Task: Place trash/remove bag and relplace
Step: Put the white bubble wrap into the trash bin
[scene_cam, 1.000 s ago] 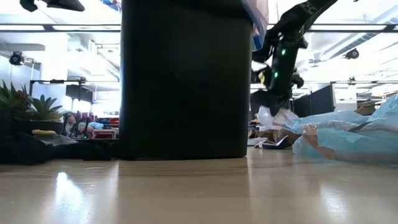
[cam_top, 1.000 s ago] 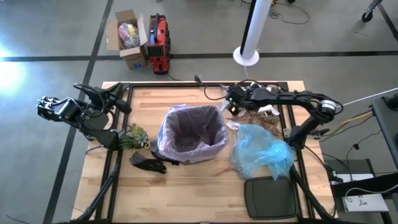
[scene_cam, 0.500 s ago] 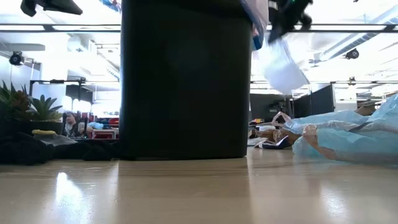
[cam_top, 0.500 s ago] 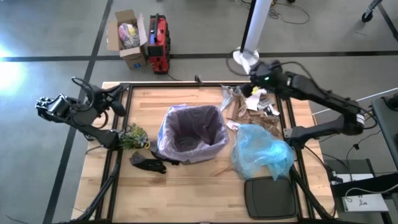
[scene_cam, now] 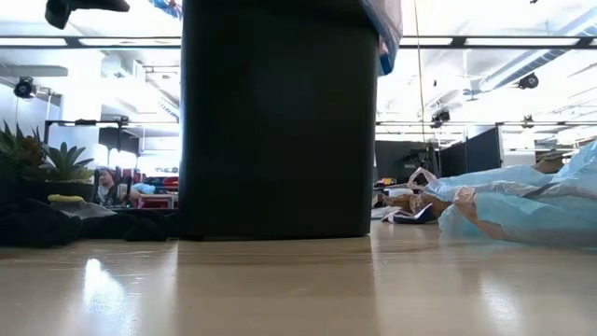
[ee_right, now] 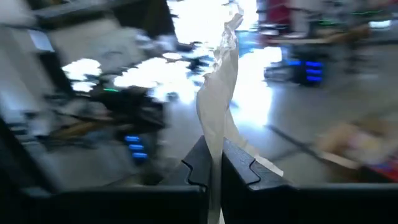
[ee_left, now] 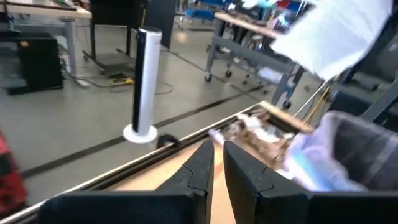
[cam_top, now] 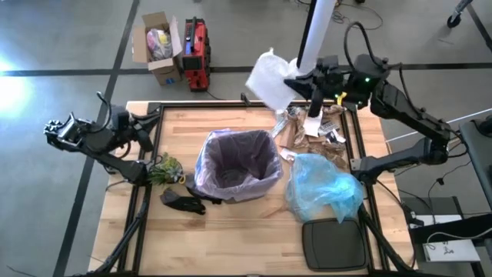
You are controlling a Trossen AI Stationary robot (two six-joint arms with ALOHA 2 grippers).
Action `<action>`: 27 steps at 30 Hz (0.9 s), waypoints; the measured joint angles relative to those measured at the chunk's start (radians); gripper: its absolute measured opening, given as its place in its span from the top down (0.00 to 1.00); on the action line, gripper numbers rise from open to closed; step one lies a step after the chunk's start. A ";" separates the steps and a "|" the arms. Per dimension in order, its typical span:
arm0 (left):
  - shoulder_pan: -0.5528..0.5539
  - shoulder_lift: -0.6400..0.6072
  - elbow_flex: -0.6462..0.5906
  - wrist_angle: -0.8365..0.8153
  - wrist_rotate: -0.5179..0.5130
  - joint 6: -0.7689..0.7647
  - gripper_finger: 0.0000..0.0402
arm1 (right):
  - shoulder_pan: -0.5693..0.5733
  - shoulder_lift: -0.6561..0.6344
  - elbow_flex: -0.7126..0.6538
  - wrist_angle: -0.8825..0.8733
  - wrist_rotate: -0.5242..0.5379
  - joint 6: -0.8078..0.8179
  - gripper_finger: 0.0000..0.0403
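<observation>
A black bin [scene_cam: 280, 117] lined with the pale pink-lavender bag [cam_top: 237, 164] stands mid-table. The trash, brown and white scraps [cam_top: 311, 135], lies in a pile at the far right of the table. My right gripper [cam_top: 296, 81] is raised high above the table's far edge, shut on a white paper sheet [cam_top: 269, 77]. My left gripper [cam_top: 147, 123] waits shut over the table's far left corner, holding nothing; its fingers [ee_left: 205, 165] point across the table's far side, past the bin. My right gripper pinches the white sheet's edge [ee_right: 216, 146] between its two fingers. The sheet is lifted clear of the table and stands out beyond the fingertips, crumpled and twisted. In the high view it spreads toward the table's left from the gripper.
A light blue plastic bag [cam_top: 323, 188] lies right of the bin, with a black lid [cam_top: 334, 245] at the near right corner. Black gloves [cam_top: 183, 201] and a small plant [cam_top: 164, 168] sit left of the bin. A white pole [cam_top: 314, 35] stands beyond the far edge.
My right gripper rose from the trash pile with the white sheet, moving up and toward the far edge, then turned so the sheet swings out toward the left. The sheet went from the pile to lifted clear, high above the table.
</observation>
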 joint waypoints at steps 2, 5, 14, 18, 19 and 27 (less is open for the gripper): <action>0.000 0.010 0.000 0.058 0.005 0.017 0.95 | 0.025 0.009 0.000 0.031 -0.048 0.030 1.00; 0.000 0.029 0.007 0.156 0.057 0.074 0.93 | 0.085 0.026 0.000 0.079 -0.086 0.069 1.00; 0.000 0.104 0.013 0.318 0.262 0.017 0.83 | 0.262 0.122 0.000 0.115 -0.079 0.068 1.00; -0.002 0.150 0.013 0.338 0.290 -0.039 0.75 | 0.302 0.177 -0.002 0.067 -0.080 0.068 0.93; -0.002 0.164 0.013 0.347 0.290 -0.046 0.73 | 0.306 0.185 -0.002 0.054 -0.080 0.067 0.91; -0.014 0.279 0.013 0.398 0.364 -0.183 0.55 | 0.300 0.226 -0.003 -0.092 -0.041 -0.065 0.61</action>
